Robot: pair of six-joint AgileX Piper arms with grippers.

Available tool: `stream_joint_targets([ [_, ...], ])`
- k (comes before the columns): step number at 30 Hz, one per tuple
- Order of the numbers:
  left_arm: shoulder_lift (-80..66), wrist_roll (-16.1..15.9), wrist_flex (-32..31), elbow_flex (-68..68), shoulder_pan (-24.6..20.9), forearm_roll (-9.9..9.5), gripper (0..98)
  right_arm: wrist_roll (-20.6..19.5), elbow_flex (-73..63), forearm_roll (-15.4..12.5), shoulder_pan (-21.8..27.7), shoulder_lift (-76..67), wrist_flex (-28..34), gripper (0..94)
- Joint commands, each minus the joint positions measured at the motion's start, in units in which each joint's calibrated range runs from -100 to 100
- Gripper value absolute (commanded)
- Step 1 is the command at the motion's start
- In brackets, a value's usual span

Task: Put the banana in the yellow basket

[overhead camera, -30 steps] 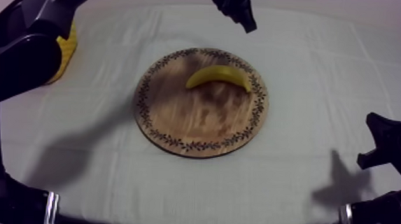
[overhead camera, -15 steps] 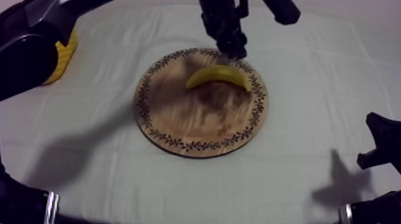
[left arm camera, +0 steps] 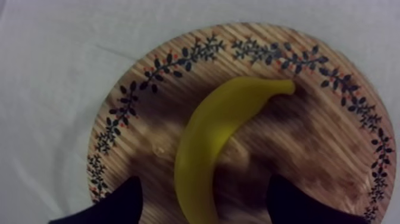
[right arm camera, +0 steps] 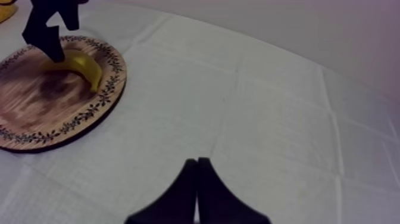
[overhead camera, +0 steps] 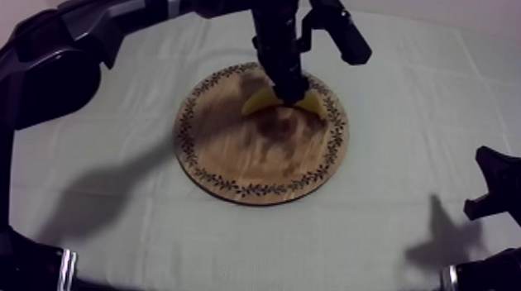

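The yellow banana (left arm camera: 220, 134) lies curved on the round wooden board (left arm camera: 333, 149), towards its far side. My left gripper (left arm camera: 205, 182) hangs low over it and is open, one black finger (left arm camera: 119, 205) on each side with gaps to the fruit. In the top view the left gripper (overhead camera: 288, 88) covers the middle of the banana (overhead camera: 256, 102), and both ends stick out on the board (overhead camera: 247, 155). My right gripper (right arm camera: 197, 190) is shut on nothing, low over the cloth at the table's right (overhead camera: 498, 184). From there the banana (right arm camera: 86, 67) is seen under the left gripper (right arm camera: 50, 36).
The left arm (overhead camera: 111, 26) spans the far left of the table from the upper left. A bit of the yellow basket (right arm camera: 5, 11) shows beyond the board (right arm camera: 53, 113). Bare cloth (overhead camera: 227, 237) lies in front of and to the right of the board.
My left gripper has come from the table's far edge down over the banana, and its fingers have spread apart. The arm now covers the basket in the top view. The right arm has not moved.
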Motion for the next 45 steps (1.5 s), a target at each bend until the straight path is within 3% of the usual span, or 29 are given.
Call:
stream_joint_targets([
  [1, 0.7, -0.1, -0.4, 0.0, 0.0, 0.0, 76.2, 0.0, 0.0, 0.0, 0.0, 0.0, 0.0, 0.2],
  [11, 4.6, -0.2, -1.2, -1.1, 0.0, 0.32, 71.5, 0.0, 0.0, 0.0, 0.0, 0.0, 0.0, 0.2],
  [17, 6.7, -0.3, -1.3, -2.9, 0.2, 0.76, 63.3, 0.0, 0.0, 0.0, 0.0, 0.0, 0.0, 0.2],
  [27, 9.3, -0.3, 0.7, -4.3, 0.4, 1.12, 19.5, 0.0, 0.0, 0.0, 0.0, 0.0, 0.0, 0.2],
  [30, 8.7, 0.0, 1.0, -3.8, 0.6, 1.15, 10.3, 0.0, 0.0, 0.0, 0.0, 0.0, 0.0, 0.2],
  [45, -16.6, 4.9, 0.7, 12.2, -2.7, 0.91, 4.8, 0.0, 0.0, 0.0, 0.0, 0.0, 0.0, 0.2],
])
